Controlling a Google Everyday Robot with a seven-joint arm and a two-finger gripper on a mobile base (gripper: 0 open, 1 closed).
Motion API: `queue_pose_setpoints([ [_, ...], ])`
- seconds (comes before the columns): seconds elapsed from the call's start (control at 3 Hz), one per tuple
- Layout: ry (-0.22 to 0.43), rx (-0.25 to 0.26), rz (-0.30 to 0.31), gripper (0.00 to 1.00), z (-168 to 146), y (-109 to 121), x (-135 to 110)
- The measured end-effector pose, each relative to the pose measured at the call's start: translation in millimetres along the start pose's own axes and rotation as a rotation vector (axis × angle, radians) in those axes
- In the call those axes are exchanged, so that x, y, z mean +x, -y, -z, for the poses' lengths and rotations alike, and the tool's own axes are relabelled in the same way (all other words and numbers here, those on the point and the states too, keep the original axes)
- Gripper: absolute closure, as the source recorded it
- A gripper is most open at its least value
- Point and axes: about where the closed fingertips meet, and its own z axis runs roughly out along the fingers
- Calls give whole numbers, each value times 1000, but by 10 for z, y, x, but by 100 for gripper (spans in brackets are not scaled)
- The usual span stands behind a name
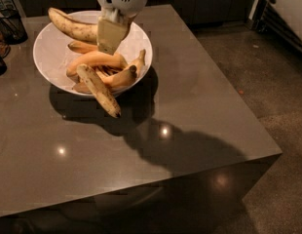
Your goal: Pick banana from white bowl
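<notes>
The claw [111, 37] hangs over the bowl [48, 57], clamped on the banana [73, 27]. It grips one end only, so the free end juts past the rim.

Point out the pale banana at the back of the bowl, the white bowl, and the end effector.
banana [73, 27], camera view, its flecked middle.
white bowl [48, 57], camera view, bare inner left wall.
end effector [110, 43], camera view, its tip, above the bowl's back, at the banana's right end.

The gripper [107, 48], above the white bowl [49, 57], has a white vented housing and tan fingers [112, 32].
</notes>
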Motion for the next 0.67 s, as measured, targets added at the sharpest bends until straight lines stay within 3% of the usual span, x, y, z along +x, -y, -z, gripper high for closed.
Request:
queue_pose_setpoints([
  [0.67,23,-32,-75,100,65,-453,285],
])
